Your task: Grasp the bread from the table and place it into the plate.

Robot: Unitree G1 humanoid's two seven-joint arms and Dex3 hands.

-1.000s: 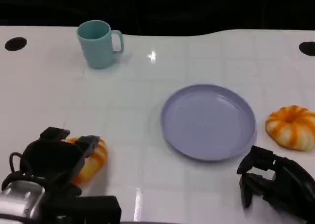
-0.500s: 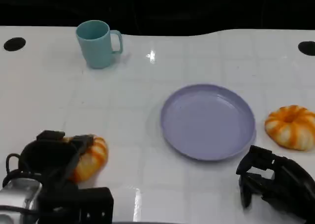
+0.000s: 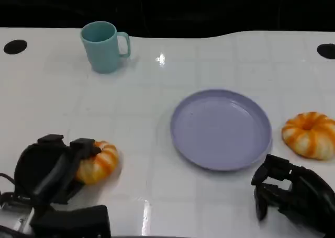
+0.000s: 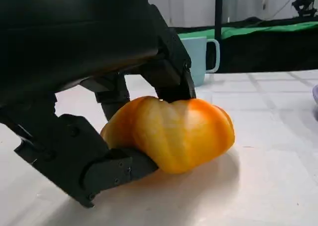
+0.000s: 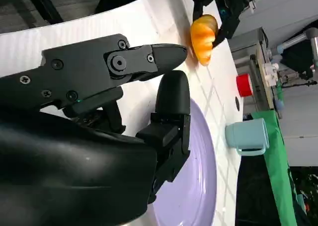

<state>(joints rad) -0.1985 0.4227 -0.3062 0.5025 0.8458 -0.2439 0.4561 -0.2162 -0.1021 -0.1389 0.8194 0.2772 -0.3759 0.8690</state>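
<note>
Low — left hand (image 3: 49, 167) around bread (image 3: 98, 161)

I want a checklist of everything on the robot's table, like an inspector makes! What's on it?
Surface: white table, glossy, with faint grid lines and dark round holes near the far corners.
Job's things: one orange bread held by the left hand; lilac plate empty, in the middle.
Clutter: second orange bread right of the plate; teal mug upright at the far left.
Hands: left hand grips the bread, fingers above and below it in the left wrist view; right hand holds nothing, near the plate's near right edge.
Cables: thin black cable beside the left hand.
Surroundings: dark background beyond the table.
</note>
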